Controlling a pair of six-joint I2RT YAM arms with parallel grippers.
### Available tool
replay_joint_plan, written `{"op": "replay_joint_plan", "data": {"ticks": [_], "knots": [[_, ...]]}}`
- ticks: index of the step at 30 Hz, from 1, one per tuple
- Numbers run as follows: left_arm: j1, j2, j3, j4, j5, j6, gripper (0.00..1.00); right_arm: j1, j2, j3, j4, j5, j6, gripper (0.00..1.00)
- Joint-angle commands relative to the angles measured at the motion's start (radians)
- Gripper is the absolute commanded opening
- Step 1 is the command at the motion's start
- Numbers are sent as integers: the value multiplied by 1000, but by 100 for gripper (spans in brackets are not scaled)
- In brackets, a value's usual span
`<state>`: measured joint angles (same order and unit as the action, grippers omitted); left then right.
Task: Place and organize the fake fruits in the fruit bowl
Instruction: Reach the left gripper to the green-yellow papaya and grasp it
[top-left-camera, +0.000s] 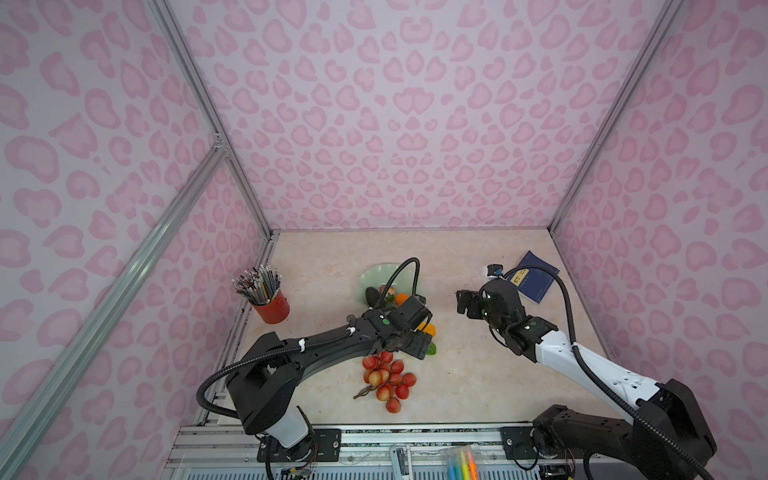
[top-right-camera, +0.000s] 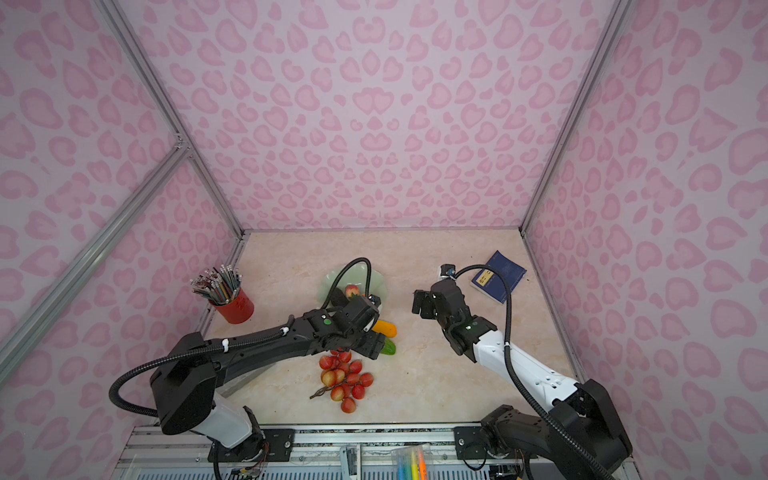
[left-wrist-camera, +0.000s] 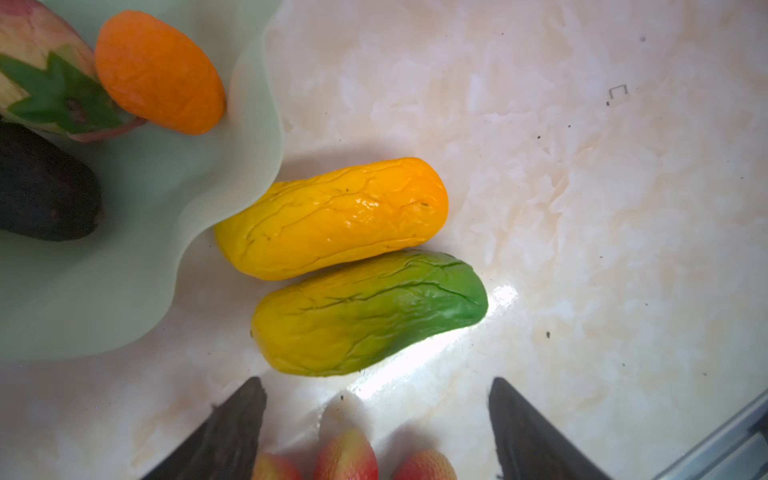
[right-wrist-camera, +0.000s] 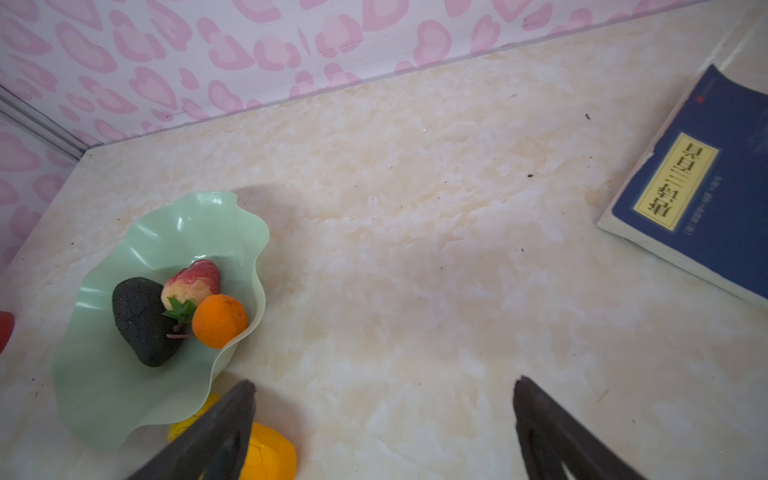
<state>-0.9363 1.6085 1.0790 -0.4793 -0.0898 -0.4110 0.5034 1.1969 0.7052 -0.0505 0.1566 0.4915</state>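
A mint-green fruit bowl with a wavy rim sits on the marbled tabletop toward the back left, holding three fruits pressed together: a black avocado-like oval, a strawberry and a small orange. Just outside the bowl's near rim lie a yellow-orange oblong and a yellow-green oblong, side by side and touching each other; the yellow-orange one has one end tucked under the rim's edge. The left gripper hovers low over the table with its jaws spread and nothing between them, the yellow-green oblong just ahead of its fingertips and the top of the red grape bunch below it (the bunch's brown stem points toward the left arm's base). The right gripper is likewise released and empty, poised above bare table to the right of the bowl. A red pencil cup stands at the left edge, a blue book at the back right.
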Motion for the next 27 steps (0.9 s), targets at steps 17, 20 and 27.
{"op": "replay_joint_plan", "data": {"ticks": [17, 20, 27], "knots": [[-38, 142, 153, 24, -44, -139, 90, -120, -106, -73, -7, -21, -42, 96], [-42, 178, 182, 24, -24, -138, 88, -132, -121, -75, -17, -26, -45, 96], [-49, 235, 187, 37, 45, -138, 84, -150, -174, -119, -13, -21, -36, 96]]}}
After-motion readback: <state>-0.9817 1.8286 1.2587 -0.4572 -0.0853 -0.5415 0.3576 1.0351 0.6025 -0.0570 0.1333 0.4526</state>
